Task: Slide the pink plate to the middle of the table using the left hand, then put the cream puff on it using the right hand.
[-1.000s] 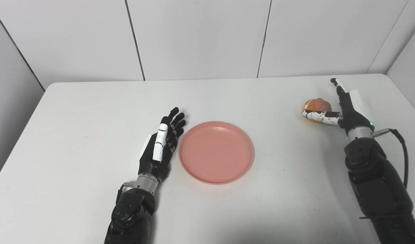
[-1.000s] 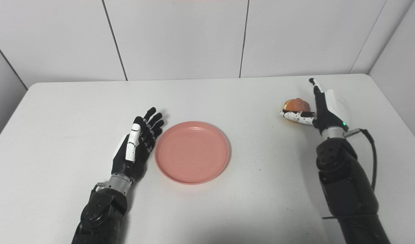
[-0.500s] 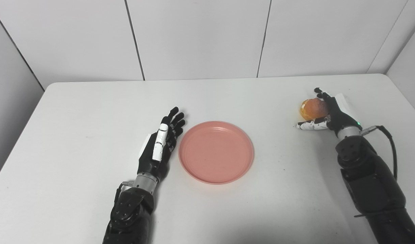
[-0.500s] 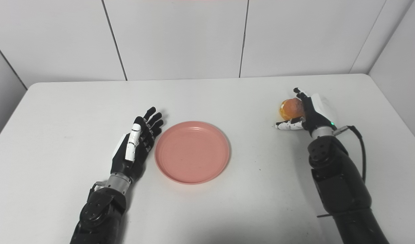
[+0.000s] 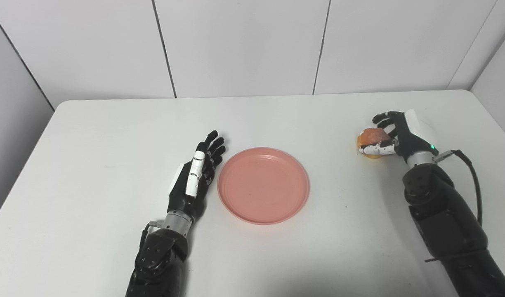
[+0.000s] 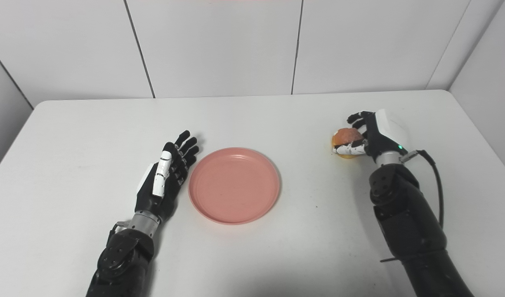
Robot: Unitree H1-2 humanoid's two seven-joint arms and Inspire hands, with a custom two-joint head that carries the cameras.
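Grasping is the step in hand: the right hand (image 5: 397, 134) has its fingers curled over the top and its thumb under the near side of the cream puff (image 5: 371, 140), which sits at about 3 o'clock on the table (image 5: 91, 136), well apart from the plate. Whether the puff is clear of the surface cannot be told; it appears at or just above table level.

The pink plate (image 5: 263, 185) lies flat near the middle of the table, empty, with its rim unobstructed. Judged from that position, the sliding step looks complete. The left hand (image 5: 197, 175) lies just beside the plate at its 9 o'clock edge, fingers extended and spread slightly, holding nothing; contact with the rim is not evident.

Next move, as assessed: lift the puff clear of the table, carry it toward 9 o'clock across the bare stretch, and lower it over the plate's centre before releasing. The item looks soft, so finger pressure should be modest to avoid crushing. The left hand is close to the plate but outside the likely drop zone; it need not shift.
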